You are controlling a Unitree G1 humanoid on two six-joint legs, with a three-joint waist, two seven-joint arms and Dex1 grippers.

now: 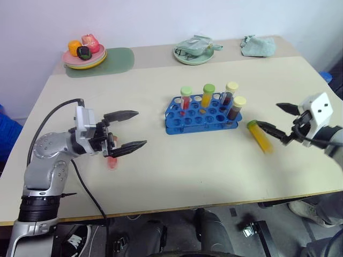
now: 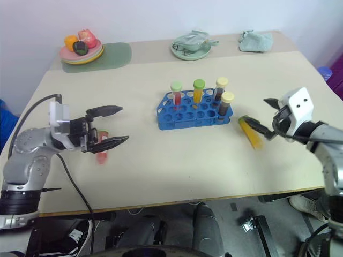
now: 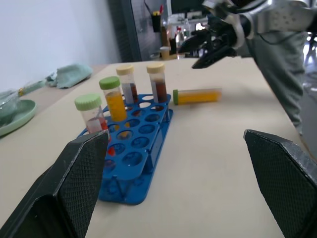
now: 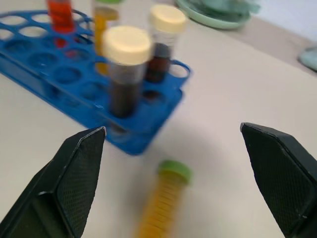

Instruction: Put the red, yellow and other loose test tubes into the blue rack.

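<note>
- The place looks like a robot test room or a lab, not a home.
- A plain beige worktop (image 1: 177, 160) stands against a bare white wall (image 1: 161, 19).
- On it there is a blue rack (image 1: 201, 115) with capped test tubes (image 1: 208, 95), which is lab equipment.
- At the far edge are a plate of toy food (image 1: 84, 53) and a pale green dish (image 1: 194, 52), like practice props.
- In the left wrist view, a cluttered desk (image 3: 171, 37) stands behind.
</note>
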